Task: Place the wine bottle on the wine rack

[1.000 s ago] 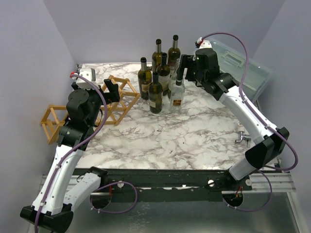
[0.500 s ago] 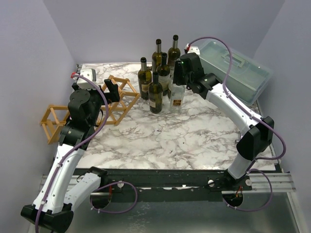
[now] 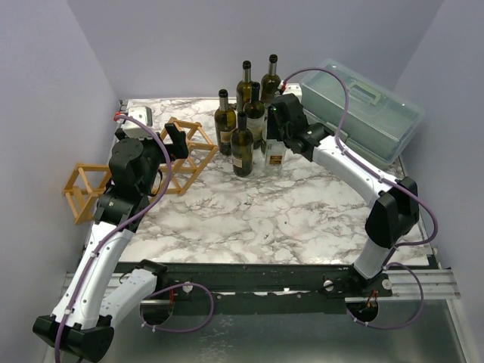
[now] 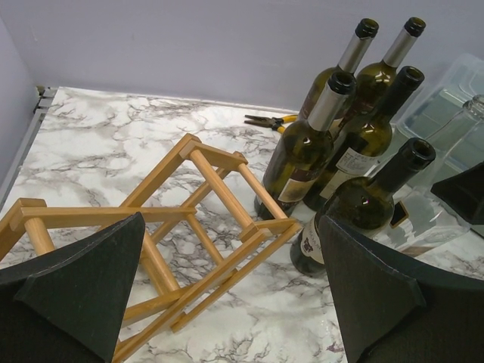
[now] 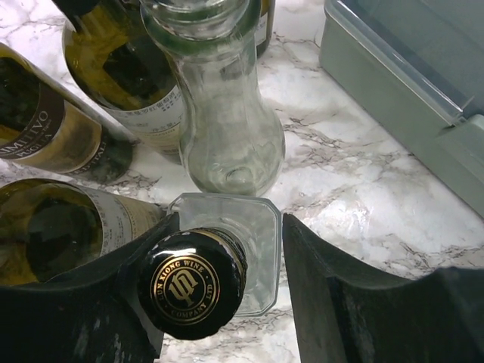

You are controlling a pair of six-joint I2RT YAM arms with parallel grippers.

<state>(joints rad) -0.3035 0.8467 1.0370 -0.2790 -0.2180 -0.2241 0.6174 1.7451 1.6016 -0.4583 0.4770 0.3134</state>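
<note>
Right wrist | right end effector (image 5: 227, 249) spread | straddling wine bottle (image 5: 187, 290), perhaps touching

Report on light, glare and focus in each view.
Top external: soft, even light, sharp throughout, faint shadows beside the bottles. Left wrist: rack and marble crisp, small highlights on the bottles, fingers of the left hand almost featureless black. Right wrist: the cap sits close yet its print is legible; the clear bottle shows reflections; the right hand is dark.
</note>
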